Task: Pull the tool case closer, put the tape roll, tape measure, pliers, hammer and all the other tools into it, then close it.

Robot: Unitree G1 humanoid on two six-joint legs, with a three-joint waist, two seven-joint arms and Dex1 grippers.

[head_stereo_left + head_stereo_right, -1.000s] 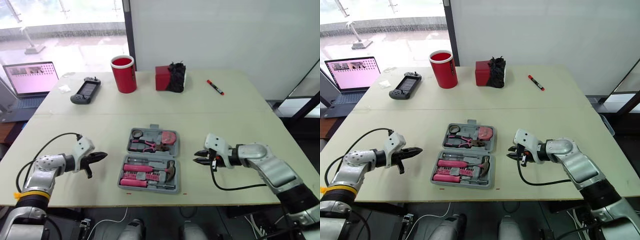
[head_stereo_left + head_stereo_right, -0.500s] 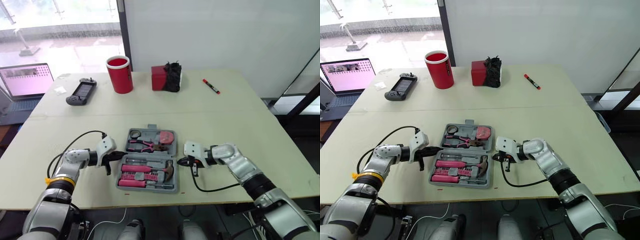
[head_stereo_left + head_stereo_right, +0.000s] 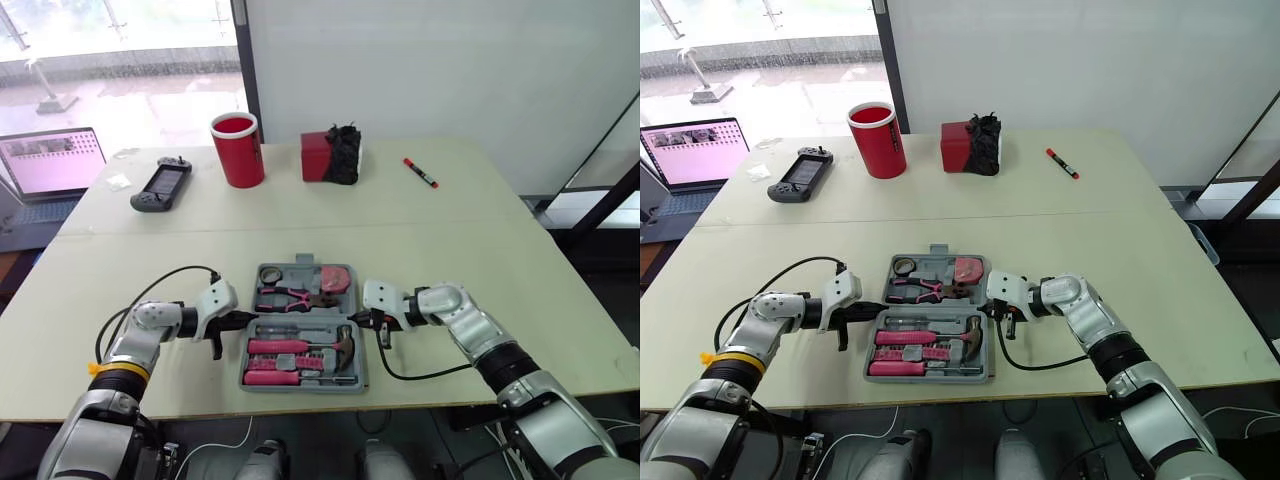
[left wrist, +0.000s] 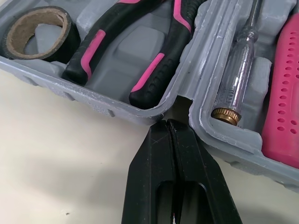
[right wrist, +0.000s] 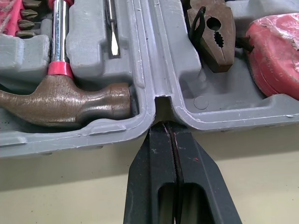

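The grey tool case point(image 3: 302, 386) lies open near the table's front edge. Its far half holds the black tape roll point(image 4: 37, 28), the pink-handled pliers point(image 4: 140, 51) and the pink tape measure point(image 5: 275, 51). The hammer point(image 5: 60, 105), a tester screwdriver point(image 4: 238, 60) and pink bit holders lie in the near half. My left gripper point(image 3: 240, 322) is shut, its tip at the hinge notch on the case's left side. My right gripper point(image 3: 368, 318) is shut too, its tip at the hinge notch on the right side.
Along the far half of the table stand a red cup point(image 3: 238, 150), a red box with a black bundle point(image 3: 330, 157), a red marker point(image 3: 420, 172) and a game controller point(image 3: 160, 183). A laptop point(image 3: 50, 160) sits beyond the left edge.
Both grippers have come in from the sides to the case's hinge notches. The case sits slightly nearer the front edge. The camera has also shifted.
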